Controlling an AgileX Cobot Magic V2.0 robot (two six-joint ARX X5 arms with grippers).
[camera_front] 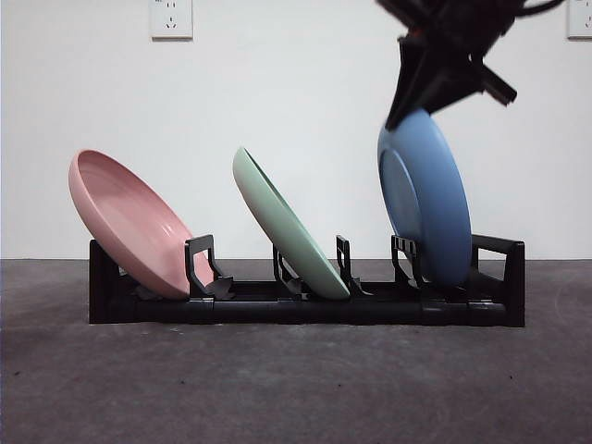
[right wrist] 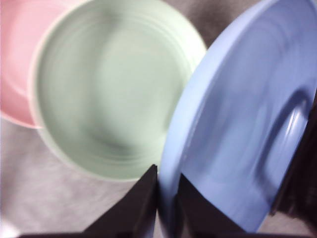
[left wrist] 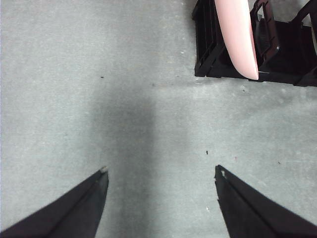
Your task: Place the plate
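Note:
A blue plate (camera_front: 425,208) stands nearly upright in the right slot of the black rack (camera_front: 305,305). My right gripper (camera_front: 407,116) comes down from the top right and is shut on the plate's top rim; the right wrist view shows its jaws (right wrist: 166,191) pinching the blue plate's (right wrist: 237,129) edge. A green plate (camera_front: 287,227) leans in the middle slot and a pink plate (camera_front: 129,222) in the left slot. My left gripper (left wrist: 161,173) is open and empty over bare table, apart from the rack's end (left wrist: 208,49) with the pink plate (left wrist: 237,34).
The rack stands on a dark grey table (camera_front: 277,388) in front of a white wall. A wall socket (camera_front: 171,18) is at the upper left.

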